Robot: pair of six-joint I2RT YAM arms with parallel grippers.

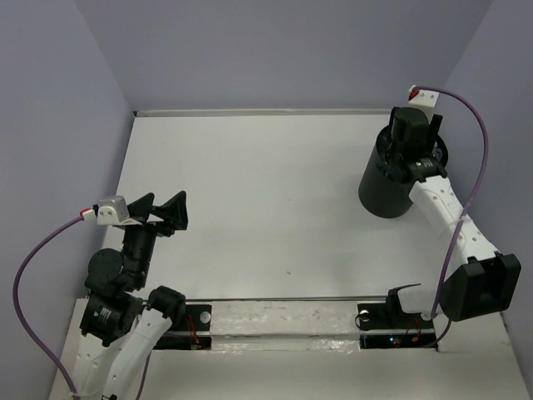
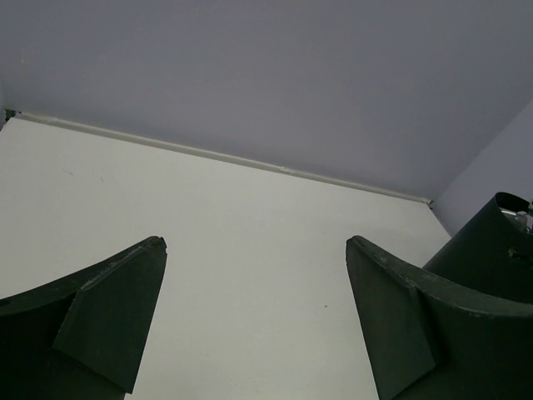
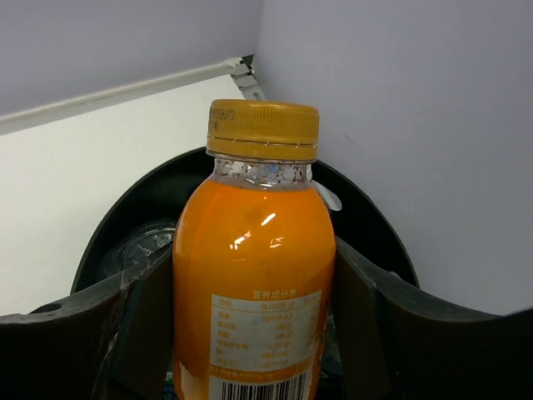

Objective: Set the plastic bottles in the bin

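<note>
My right gripper is shut on the squat orange bottle, which has a yellow cap and stands upright between the fingers. It hangs just over the open mouth of the black bin. Crumpled clear plastic bottles lie inside the bin. In the top view the right gripper sits over the bin at the far right of the table; the orange bottle is hidden there. My left gripper is open and empty at the left side, and its jaws stand wide apart in the left wrist view.
The white table is walled by lilac panels at the back and both sides. The bin also shows at the right edge of the left wrist view. A purple cable loops beside the right arm.
</note>
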